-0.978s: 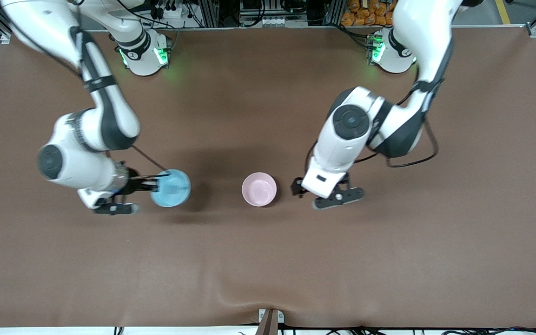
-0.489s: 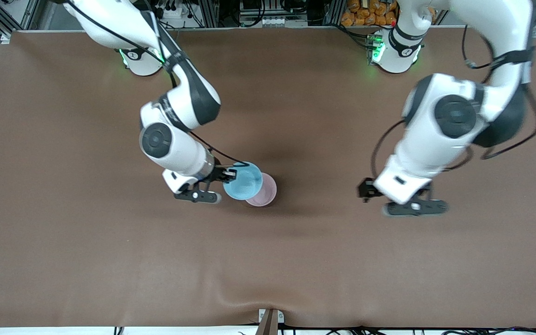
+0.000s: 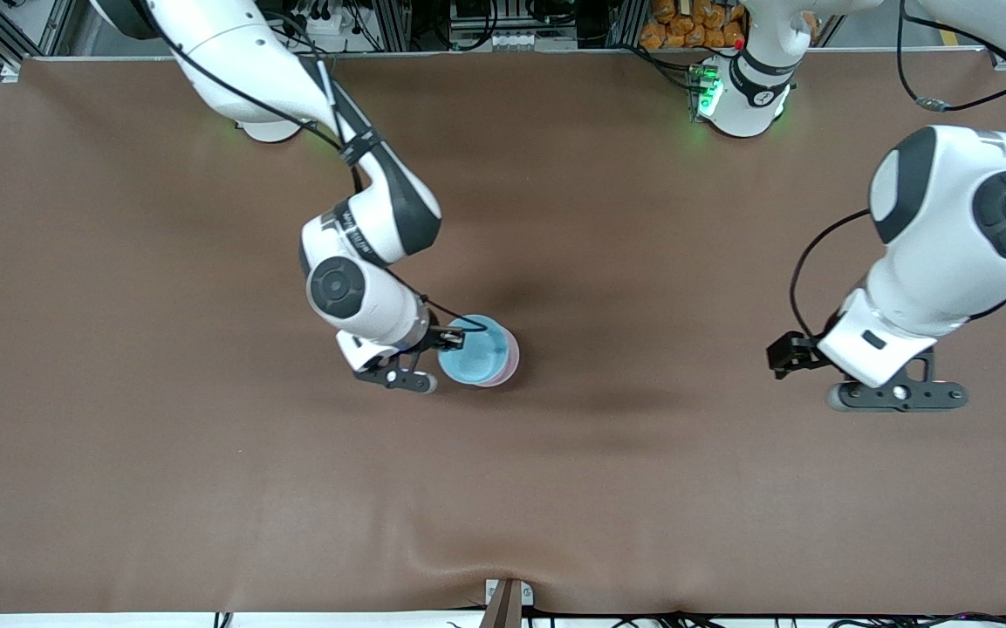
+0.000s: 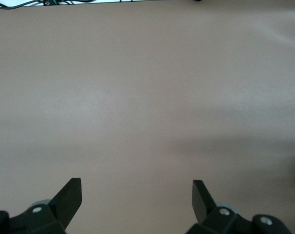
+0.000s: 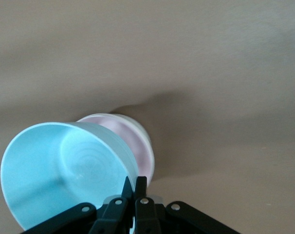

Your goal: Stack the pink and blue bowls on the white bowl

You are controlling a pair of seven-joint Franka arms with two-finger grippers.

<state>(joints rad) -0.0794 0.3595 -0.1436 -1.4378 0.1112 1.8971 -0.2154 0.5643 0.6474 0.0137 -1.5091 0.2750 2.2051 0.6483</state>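
One brown table (image 3: 206, 488), barely wrinkled.

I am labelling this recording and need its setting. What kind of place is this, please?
Most likely a robotics lab bench, not a home. A brown mat covers the table, cables and metal framing run along its edge by the arm bases, and only test props are out: the blue bowl over the pink bowl.

blue bowl (image 3: 474, 351): carried from right arm's end to over pink bowl (image 3: 507, 366) | right gripper (image 3: 438, 340): moved along, clamped on rim | left gripper (image 3: 852, 384): withdrawn toward left arm's end
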